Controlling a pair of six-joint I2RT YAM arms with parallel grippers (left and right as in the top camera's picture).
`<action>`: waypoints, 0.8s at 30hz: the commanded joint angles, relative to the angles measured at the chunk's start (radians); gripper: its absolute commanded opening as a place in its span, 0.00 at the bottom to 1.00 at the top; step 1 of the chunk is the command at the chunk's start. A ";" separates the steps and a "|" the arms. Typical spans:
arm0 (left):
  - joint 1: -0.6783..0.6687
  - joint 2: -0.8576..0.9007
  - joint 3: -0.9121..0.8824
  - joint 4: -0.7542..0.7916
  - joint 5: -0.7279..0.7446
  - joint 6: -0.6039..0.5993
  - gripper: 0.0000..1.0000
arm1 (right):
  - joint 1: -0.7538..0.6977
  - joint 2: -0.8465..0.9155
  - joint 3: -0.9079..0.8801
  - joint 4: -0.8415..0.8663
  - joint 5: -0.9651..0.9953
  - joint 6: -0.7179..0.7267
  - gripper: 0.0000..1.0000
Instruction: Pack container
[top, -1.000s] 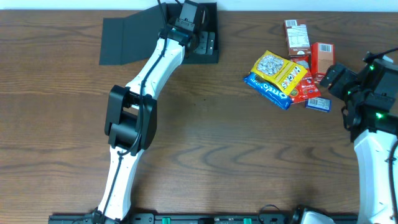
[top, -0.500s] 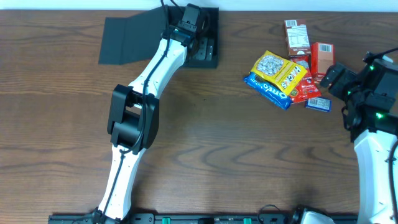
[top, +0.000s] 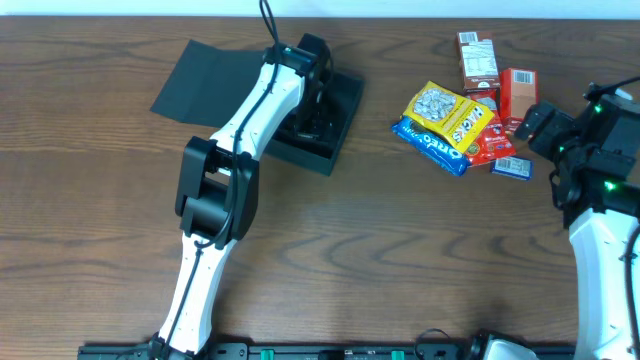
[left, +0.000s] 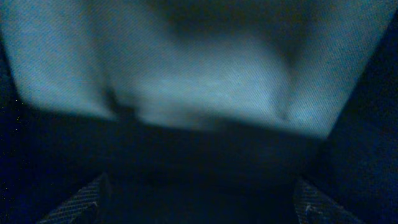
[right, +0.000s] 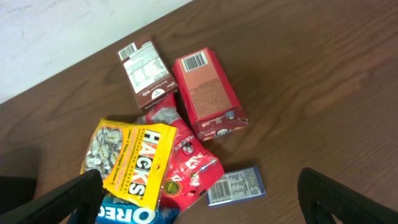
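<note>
Forward, left arm (top: 250, 118) (jaws in container (top: 345, 108))

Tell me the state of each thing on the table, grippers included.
container: open, lid flap flat on table.
left gripper: open, inside the container.
right gripper: open, empty.
Hacks bag: unpacked, atop Oreo pack.
Oreo pack: unpacked, partly covered.
red packet: unpacked, partly under Hacks bag.
red carton: closed, lying flat.
brown carton: closed, lying flat.

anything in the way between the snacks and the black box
Only bare table lies between the snack pile and the container, and its flap lid lies open on the far side. But the left gripper sits open inside the container, blocking the opening.
</note>
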 joint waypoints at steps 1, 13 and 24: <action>-0.018 -0.014 0.019 -0.003 0.018 0.024 0.95 | -0.005 0.000 0.017 0.006 0.008 -0.010 0.99; -0.015 -0.356 0.078 -0.058 -0.202 -0.277 0.95 | -0.005 0.000 0.017 0.025 -0.014 -0.007 0.99; -0.014 -0.380 -0.392 0.058 -0.187 -1.008 0.95 | -0.004 0.000 0.017 0.050 -0.028 -0.008 0.99</action>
